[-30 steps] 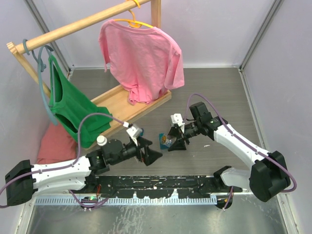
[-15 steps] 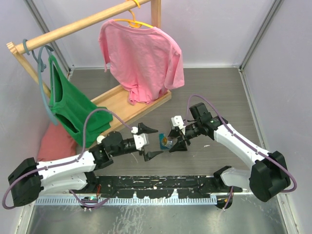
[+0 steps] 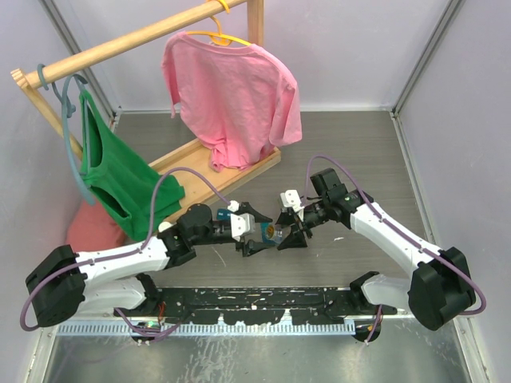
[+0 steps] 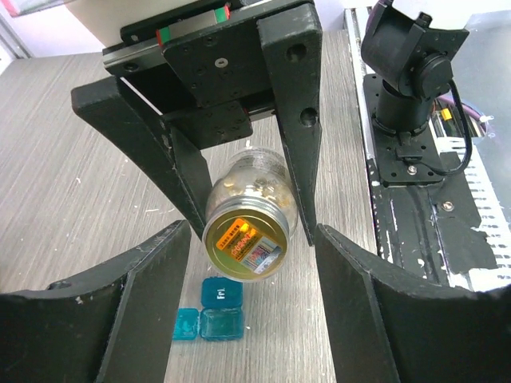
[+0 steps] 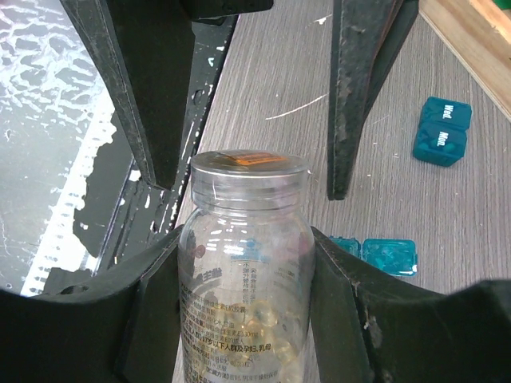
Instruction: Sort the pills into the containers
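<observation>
My right gripper (image 3: 289, 231) is shut on a clear pill bottle (image 5: 247, 263) with a gold lid (image 4: 243, 243) and holds it above the table; yellow capsules lie inside it. My left gripper (image 3: 254, 230) is open and faces the lid, with its fingers (image 5: 355, 96) standing on either side of the lid and apart from it. One teal container (image 4: 211, 311) lies on the table below the bottle, with one lid shut and marked. It also shows in the right wrist view (image 5: 387, 255). A second teal container (image 5: 441, 132) lies farther off, by the left wrist (image 3: 224, 212).
A wooden clothes rack (image 3: 200, 163) with a pink shirt (image 3: 231, 96) and a green top (image 3: 116, 171) stands at the back left. A pink cloth (image 3: 88, 235) lies at the left. The black base rail (image 3: 263, 307) runs along the near edge.
My left arm has swung right and up to the bottle. Its gripper has turned and partly closed around the lid. My right gripper has held the bottle nearly still.
</observation>
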### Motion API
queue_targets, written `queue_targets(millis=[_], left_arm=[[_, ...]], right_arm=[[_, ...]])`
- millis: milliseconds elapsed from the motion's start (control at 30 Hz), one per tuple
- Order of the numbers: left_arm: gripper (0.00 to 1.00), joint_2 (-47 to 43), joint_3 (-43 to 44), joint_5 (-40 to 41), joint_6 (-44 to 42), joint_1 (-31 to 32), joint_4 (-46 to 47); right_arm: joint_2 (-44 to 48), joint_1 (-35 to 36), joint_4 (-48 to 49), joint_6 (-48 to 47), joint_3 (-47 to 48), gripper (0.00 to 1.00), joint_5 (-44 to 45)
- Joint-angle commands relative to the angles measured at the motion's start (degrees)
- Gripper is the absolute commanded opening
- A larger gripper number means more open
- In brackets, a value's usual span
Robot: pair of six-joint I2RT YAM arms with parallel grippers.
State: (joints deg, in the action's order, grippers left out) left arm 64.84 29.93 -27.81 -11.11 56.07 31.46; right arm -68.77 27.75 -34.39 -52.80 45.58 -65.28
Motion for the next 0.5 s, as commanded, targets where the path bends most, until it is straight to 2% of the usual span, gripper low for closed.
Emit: queue_targets(millis=[0,167,300,467], left_arm=[[0.65,-0.12,2.41,-1.55,0.47,-0.19,3.72],[0.63,-0.06,2.32,-0.41,0.55,-0.20,3.41],[0.55,0.60,2.58,-0.40,0.95,-0.26,3.50],[0.54,1.29,2.76,-0.04,1.52,-0.25,3.53]], right_arm=[[-0.06,-0.15,0.20,-0.87,3.00,0.01,-2.05],[-0.06,-0.15,0.20,-0.88,2.93,0.01,-2.05],[-0.05,-0.19,0.12,-0.91,2.93,0.01,-2.05],[0.02,-0.13,0.11,-0.87,2.94,0.01,-2.05]])
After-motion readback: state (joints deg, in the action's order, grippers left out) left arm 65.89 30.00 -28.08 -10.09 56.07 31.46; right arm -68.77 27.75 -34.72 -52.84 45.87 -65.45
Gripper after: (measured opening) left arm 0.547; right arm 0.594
